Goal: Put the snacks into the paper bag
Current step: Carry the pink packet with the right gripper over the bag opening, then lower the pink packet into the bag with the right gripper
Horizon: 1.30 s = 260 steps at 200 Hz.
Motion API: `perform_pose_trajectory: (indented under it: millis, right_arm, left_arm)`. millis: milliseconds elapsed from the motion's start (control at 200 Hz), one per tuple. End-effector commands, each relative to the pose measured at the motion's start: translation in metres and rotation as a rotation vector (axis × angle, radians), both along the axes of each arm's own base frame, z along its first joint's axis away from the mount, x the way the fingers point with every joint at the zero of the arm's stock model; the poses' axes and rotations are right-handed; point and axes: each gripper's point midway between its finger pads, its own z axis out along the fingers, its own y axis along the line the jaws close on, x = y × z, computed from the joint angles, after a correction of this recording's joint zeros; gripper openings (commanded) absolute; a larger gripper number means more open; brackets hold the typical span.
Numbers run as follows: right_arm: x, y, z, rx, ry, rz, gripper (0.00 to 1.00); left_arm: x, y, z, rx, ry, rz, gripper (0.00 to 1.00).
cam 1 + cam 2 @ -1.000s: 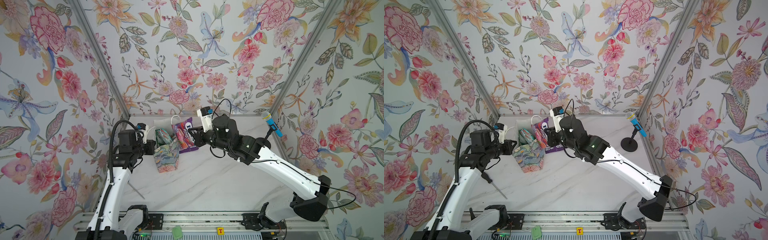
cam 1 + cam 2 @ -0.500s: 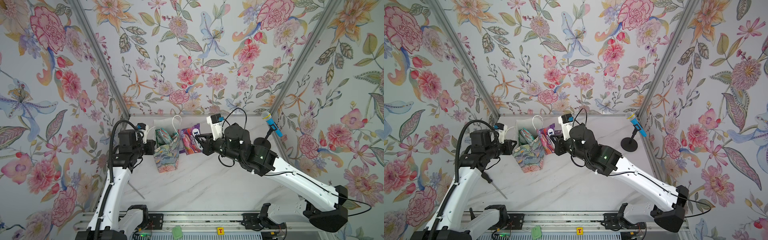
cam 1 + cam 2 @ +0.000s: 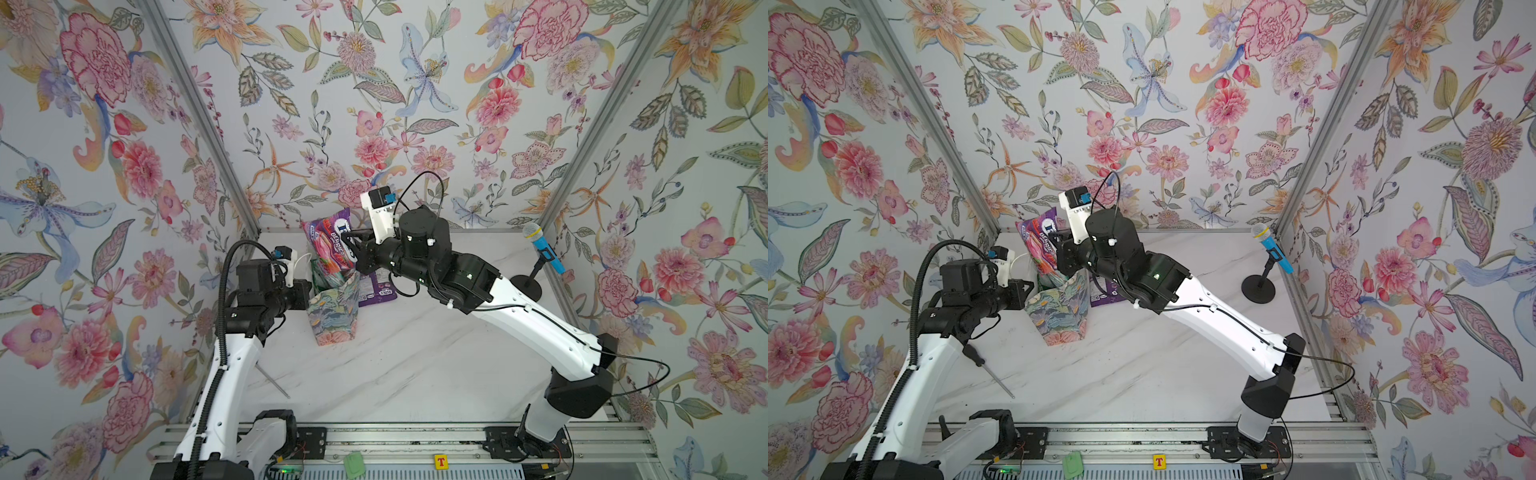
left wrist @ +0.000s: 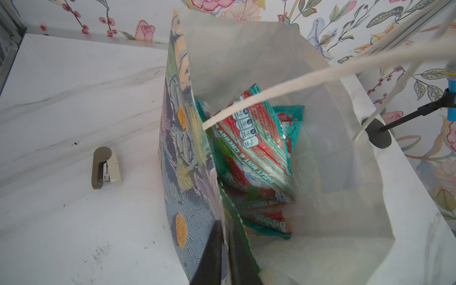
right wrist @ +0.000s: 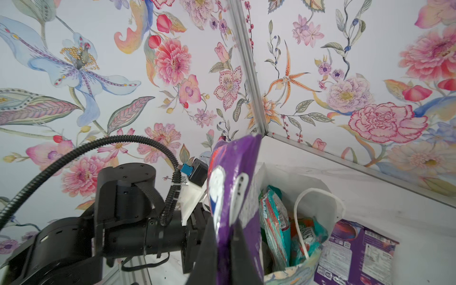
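Hanging over the paper bag (image 3: 334, 316), your right gripper (image 5: 224, 241) clamps a purple pouch (image 5: 232, 177); your left gripper (image 4: 225, 237) pinches the bag's wall. Teal pouches (image 4: 256, 148), perhaps three, sit inside; a second purple pouch (image 5: 355, 254) lies just beside the bag.

the paper bag (image 3: 332, 316) is painted outside in blue, green and pink with orange-centred daisies, white inside, with white cord handles (image 4: 271, 93). above it a purple pouch (image 3: 332, 245) bears a white oval and pink-red berries. inside the bag, teal pouches (image 4: 261, 143) striped red. beside the bag a second purple pouch (image 5: 355, 254) shows a white panel. under the bag the table (image 3: 415, 374) is white marble, veined grey.
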Motion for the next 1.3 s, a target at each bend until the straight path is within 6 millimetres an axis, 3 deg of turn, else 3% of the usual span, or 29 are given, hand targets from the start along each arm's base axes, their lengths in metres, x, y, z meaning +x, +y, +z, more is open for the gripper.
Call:
perform_pose_trajectory:
  millis: [0, 120, 275, 485, 691, 1066, 1296]
  right_arm:
    - [0.021, -0.001, 0.012, -0.029, -0.069, -0.057, 0.0]
    - [0.043, 0.001, 0.001, -0.099, -0.089, -0.124, 0.0]
    - [0.054, -0.003, -0.015, -0.187, -0.107, -0.194, 0.0]
    - [0.056, -0.009, -0.039, -0.32, -0.135, -0.269, 0.0]
    - [0.051, 0.002, -0.067, -0.415, -0.142, -0.272, 0.0]
    - [0.053, 0.019, -0.109, -0.467, -0.04, -0.191, 0.0]
    - [0.06, 0.02, -0.132, -0.507, 0.006, -0.187, 0.0]
  left_arm:
    - [-0.004, 0.002, -0.009, -0.012, 0.037, 0.007, 0.09]
    - [-0.004, 0.001, -0.011, -0.013, 0.04, 0.004, 0.09]
    - [-0.005, 0.002, -0.013, -0.006, 0.043, 0.003, 0.09]
    - [-0.003, 0.001, -0.014, -0.012, 0.047, 0.0, 0.09]
    - [-0.003, 0.001, -0.012, -0.014, 0.043, 0.002, 0.09]
    - [-0.004, 0.001, -0.013, -0.015, 0.044, 0.004, 0.09]
    - [-0.004, 0.001, -0.013, -0.012, 0.045, 0.005, 0.09]
